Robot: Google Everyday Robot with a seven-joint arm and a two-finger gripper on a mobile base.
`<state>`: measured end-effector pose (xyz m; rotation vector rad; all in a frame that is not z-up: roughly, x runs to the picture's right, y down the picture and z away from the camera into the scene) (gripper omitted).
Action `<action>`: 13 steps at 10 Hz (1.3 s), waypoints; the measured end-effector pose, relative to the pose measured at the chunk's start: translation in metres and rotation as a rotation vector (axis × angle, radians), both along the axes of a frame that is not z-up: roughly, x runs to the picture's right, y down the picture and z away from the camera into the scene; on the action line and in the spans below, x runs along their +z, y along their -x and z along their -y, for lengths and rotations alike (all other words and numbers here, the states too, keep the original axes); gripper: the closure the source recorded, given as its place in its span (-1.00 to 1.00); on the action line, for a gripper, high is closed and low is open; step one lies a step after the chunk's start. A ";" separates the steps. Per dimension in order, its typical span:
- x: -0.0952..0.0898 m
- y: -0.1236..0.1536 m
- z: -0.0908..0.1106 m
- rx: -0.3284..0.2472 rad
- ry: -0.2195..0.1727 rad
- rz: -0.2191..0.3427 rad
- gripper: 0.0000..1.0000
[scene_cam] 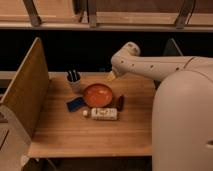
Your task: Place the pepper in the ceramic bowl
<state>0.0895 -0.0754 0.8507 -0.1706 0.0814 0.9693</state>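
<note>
The ceramic bowl (98, 94) is a glossy orange dish sitting mid-table. The pepper (120, 102), a small dark reddish lump, lies on the wood just right of the bowl, close to its rim. My gripper (111, 76) hangs at the end of the white arm, above the table behind the bowl's far right rim and apart from both bowl and pepper. It is open and holds nothing.
A white labelled bottle (103, 114) lies on its side in front of the bowl. A flat dark-blue piece (76, 104) lies left of the bowl, and a pale cup with dark utensils (74, 82) stands behind it. A wooden side panel (25, 92) walls the table's left edge. My white body (182, 125) fills the right.
</note>
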 end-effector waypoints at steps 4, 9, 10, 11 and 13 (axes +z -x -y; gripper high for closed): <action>0.021 -0.022 -0.057 0.072 0.127 -0.049 -0.60; 0.025 -0.022 -0.078 0.075 0.174 -0.045 -0.60; 0.025 -0.022 -0.078 0.076 0.175 -0.046 -0.60; 0.026 -0.024 -0.080 0.076 0.181 -0.051 -0.60; 0.037 -0.035 -0.100 0.081 0.237 -0.101 -0.60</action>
